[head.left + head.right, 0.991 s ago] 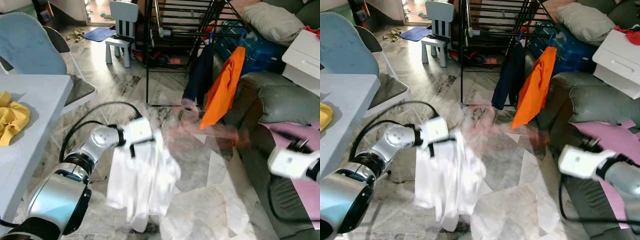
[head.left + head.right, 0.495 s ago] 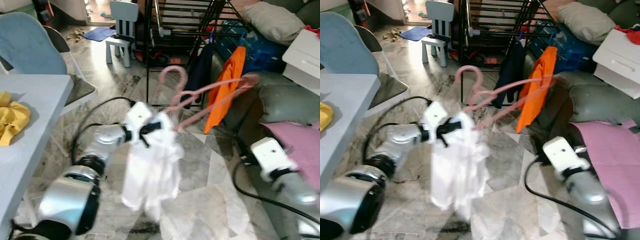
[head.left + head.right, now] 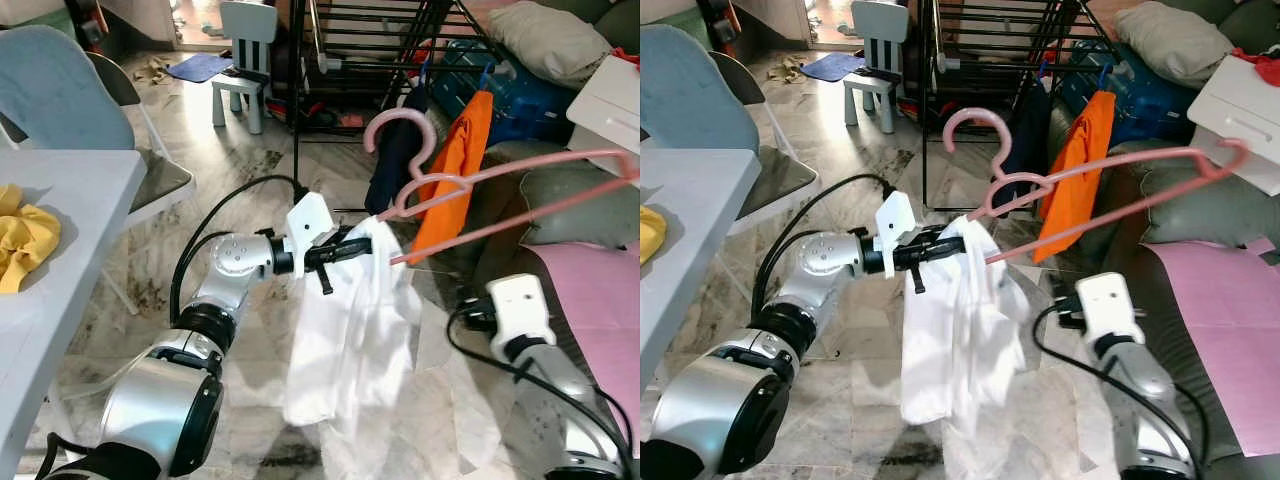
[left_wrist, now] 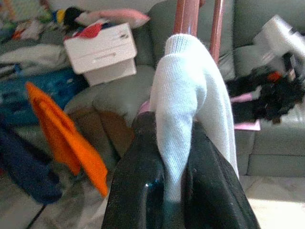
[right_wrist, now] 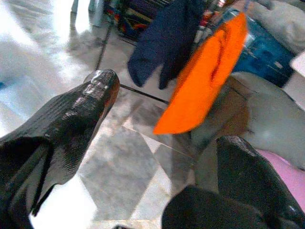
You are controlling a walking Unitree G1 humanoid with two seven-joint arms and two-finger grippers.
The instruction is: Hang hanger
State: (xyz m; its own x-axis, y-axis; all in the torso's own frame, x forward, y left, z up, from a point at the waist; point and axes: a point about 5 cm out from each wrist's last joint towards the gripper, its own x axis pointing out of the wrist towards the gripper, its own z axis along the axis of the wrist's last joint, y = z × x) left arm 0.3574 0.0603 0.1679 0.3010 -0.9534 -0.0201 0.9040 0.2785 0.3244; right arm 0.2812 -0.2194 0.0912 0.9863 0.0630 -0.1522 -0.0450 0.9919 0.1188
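Marble floor (image 3: 250, 165) lies open between the bench (image 3: 60, 190) corner on the robot's left and the sofa (image 3: 575, 215) on its right. The black drying rack (image 3: 345, 60) stands ahead, its frame edge just beyond the hanger hook; a dark garment (image 3: 395, 155) and an orange garment (image 3: 455, 170) hang from its near side. A small chair (image 3: 243, 55) sits farther back, well apart. A yellow cloth (image 3: 22, 240) lies on the bench.

Left arm stretched forward at about mid-height, forearm nearly level. Left hand (image 3: 350, 250) is clamped on the white shirt (image 3: 350, 340) where it drapes over the pink hanger (image 3: 480, 185); wrist view shows white fabric pinched between both fingers (image 4: 143, 191), hanger bars rising just behind. Hanger held tilted, hook up toward the rack, far end out over the sofa. Shirt hangs free, clear of the floor.

Right arm low, beside the sofa edge. Right hand (image 5: 162, 143) holds nothing, fingers (image 5: 71, 119) spread wide, pointing toward the orange garment.
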